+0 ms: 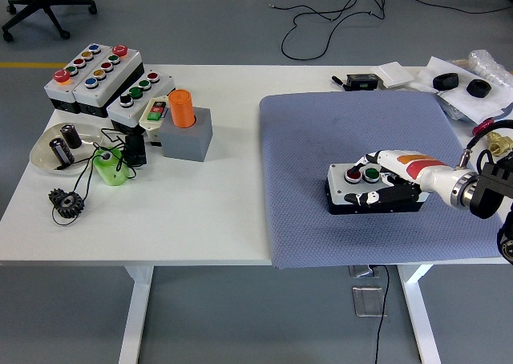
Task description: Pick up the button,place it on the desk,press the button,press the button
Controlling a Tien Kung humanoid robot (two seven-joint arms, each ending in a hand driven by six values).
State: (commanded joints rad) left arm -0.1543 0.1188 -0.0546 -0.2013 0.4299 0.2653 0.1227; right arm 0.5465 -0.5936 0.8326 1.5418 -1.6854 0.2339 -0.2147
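Reaching in low from the right, the right hand lies flat across the button box on the blue-grey mat, fingers draped over its right side rather than gripping, index fingertip on the red button at left, the green one beside it uncovered.

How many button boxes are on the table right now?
4. One button box lies on the blue mat under the right hand. Three more cluster at the far left corner. None seems hidden.
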